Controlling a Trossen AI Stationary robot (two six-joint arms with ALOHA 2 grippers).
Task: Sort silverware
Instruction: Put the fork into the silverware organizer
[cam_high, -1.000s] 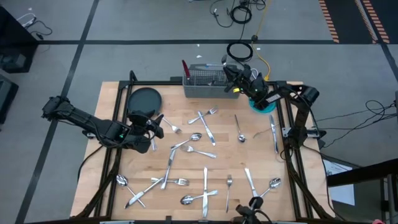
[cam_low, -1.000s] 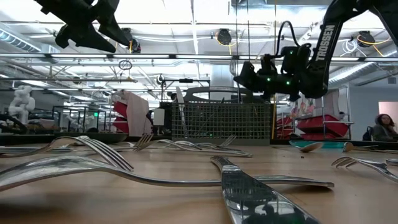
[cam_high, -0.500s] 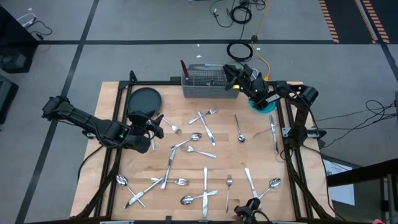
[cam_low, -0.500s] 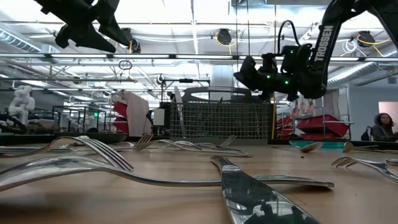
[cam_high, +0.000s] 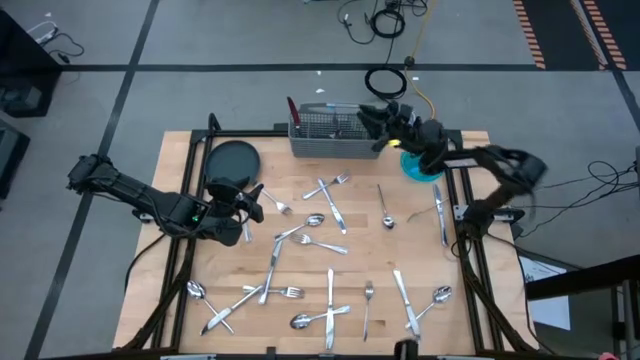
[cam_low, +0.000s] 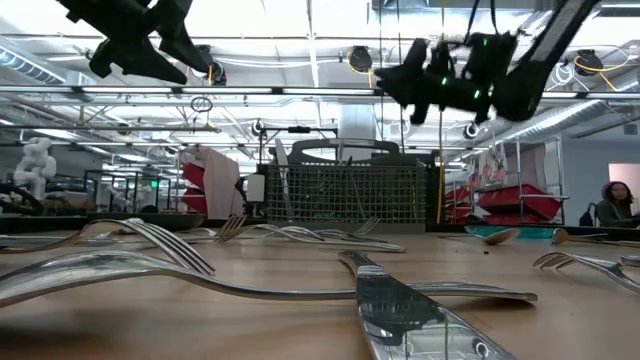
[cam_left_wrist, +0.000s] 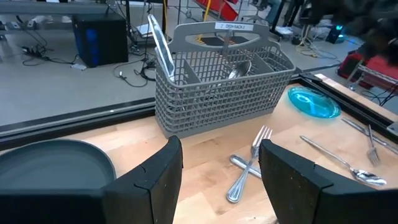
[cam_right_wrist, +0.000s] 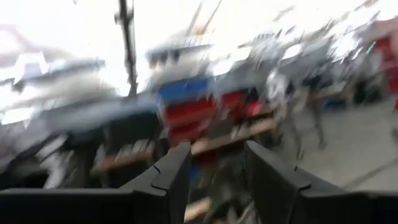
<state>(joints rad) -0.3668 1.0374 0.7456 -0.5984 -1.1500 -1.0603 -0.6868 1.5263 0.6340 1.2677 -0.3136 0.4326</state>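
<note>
From above, about nineteen pieces of silverware (cam_high: 329, 297) lie scattered on the table (cam_high: 470, 320); one basket (cam_high: 325, 132), two plates (cam_high: 232, 160). Left gripper (cam_high: 255, 202) hangs open, empty. Wrist view: right gripper (cam_right_wrist: 214, 168) parted, empty.

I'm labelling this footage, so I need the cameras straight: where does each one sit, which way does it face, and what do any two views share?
High: overhead, straight down on the table; both arms show.
Low: table height, level past silverware into the room; arms hang above.
Left wrist: open left gripper facing the caddy.
Right wrist: right gripper open, aimed at blurred room.
Shared: caddy in high, low, left wrist.
</note>
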